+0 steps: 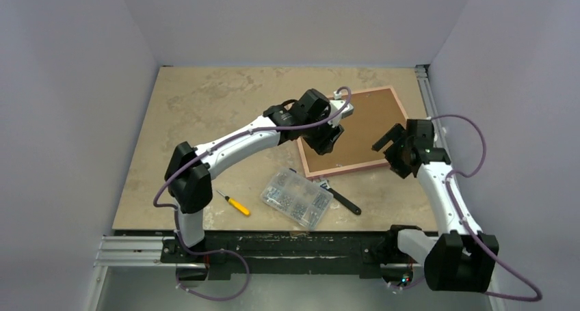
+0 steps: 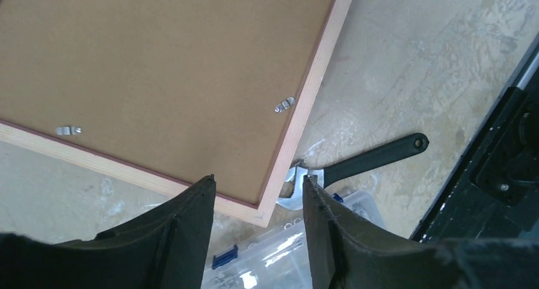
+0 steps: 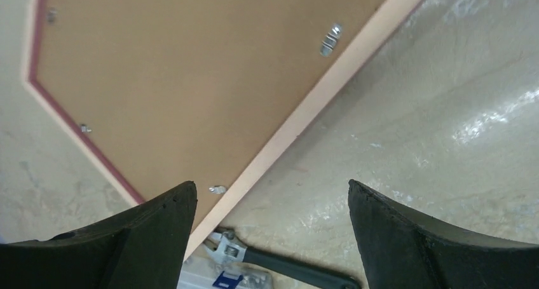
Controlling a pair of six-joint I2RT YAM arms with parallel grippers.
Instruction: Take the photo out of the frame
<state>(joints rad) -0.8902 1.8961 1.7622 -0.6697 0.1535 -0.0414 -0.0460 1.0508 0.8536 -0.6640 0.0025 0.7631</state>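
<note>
We find the pink frame point(image 1: 352, 130) face down at the worktop's point(image 1: 205, 106) upper right, metal clips point(image 2: 285, 104) on its fibreboard back, the photo unseen. Left fingers point(image 2: 184, 232) narrowly parted, right fingers point(image 3: 407, 232) wide, both empty. Removal seems barely begun.

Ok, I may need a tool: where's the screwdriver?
In the top view, the screwdriver lies near the front edge of the table, just left of the screw box.
</note>
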